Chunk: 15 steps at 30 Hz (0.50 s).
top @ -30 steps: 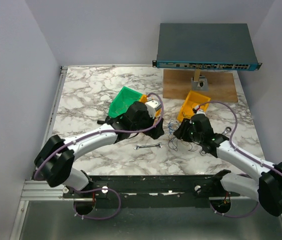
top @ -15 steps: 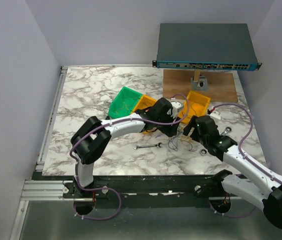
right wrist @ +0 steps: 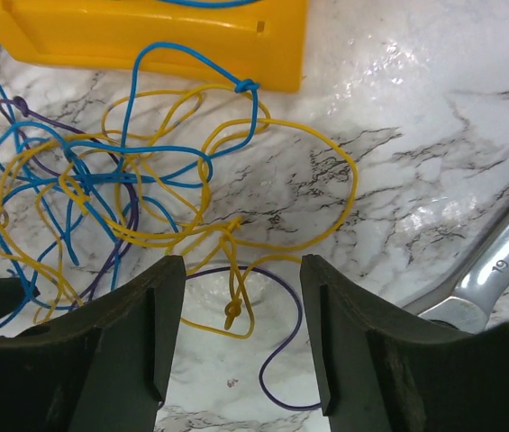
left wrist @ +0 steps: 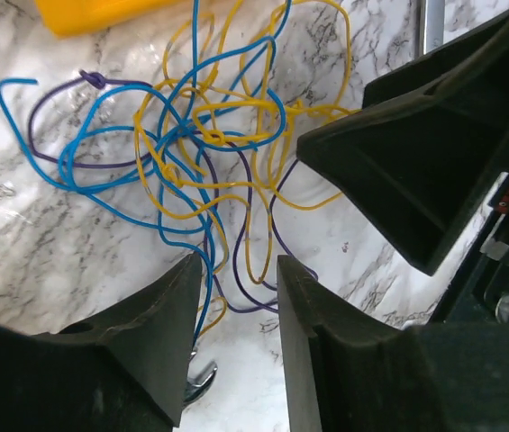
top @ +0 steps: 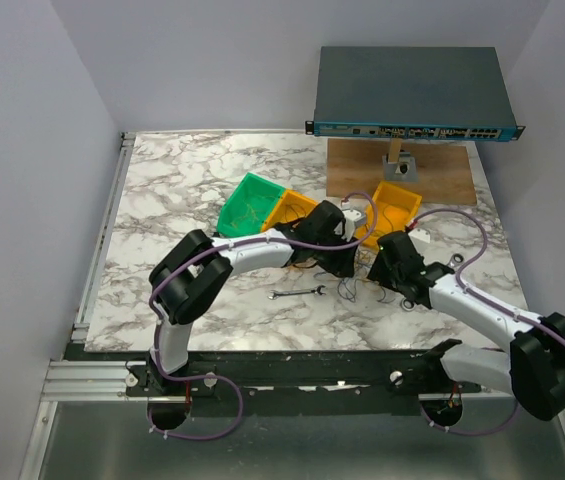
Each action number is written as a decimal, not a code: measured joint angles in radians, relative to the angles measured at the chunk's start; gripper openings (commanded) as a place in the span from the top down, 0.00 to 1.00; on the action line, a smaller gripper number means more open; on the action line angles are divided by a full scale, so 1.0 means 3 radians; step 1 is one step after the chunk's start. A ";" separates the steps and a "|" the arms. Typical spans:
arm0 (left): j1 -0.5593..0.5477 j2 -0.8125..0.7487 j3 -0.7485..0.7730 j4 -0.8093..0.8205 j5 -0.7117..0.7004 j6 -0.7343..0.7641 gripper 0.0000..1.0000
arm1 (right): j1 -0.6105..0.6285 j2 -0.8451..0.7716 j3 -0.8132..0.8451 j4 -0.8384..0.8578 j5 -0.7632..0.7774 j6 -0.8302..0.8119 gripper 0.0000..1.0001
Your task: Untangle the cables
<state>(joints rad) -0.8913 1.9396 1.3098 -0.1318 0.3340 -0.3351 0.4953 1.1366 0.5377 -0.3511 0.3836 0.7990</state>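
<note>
Where the cables (left wrist: 200, 153) lie knotted, left tool (left wrist: 240, 270) stands parted; right tool (right wrist: 240, 270) too.

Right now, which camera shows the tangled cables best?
The left wrist view. There the cables fill the frame, with blue, yellow and purple strands and their crossings easy to trace. The right wrist view shows them close too, but bunched at the left side. The top external view shows only faint squiggles.
</note>
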 measured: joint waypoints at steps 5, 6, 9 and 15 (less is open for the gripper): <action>0.0031 0.0000 -0.0177 0.0127 0.0088 -0.0174 0.62 | 0.0000 0.0144 0.0000 0.0041 -0.0131 0.0020 0.89; 0.0038 -0.0001 -0.0205 0.0142 0.0088 -0.0186 0.62 | 0.0000 0.0145 0.0000 0.0042 -0.0153 0.0029 0.98; 0.0070 -0.0080 -0.0379 0.0203 0.0084 -0.0209 0.61 | 0.0000 0.0116 0.0000 0.0020 -0.0189 0.0051 0.99; 0.0113 -0.0454 -0.0595 0.0187 0.0043 -0.0205 0.58 | 0.0000 -0.0284 0.0233 -0.0357 -0.0331 -0.0023 0.99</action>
<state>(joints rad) -0.8574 1.8034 1.1313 -0.0757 0.3470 -0.3965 0.4953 1.0515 0.6075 -0.4583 0.2844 0.7921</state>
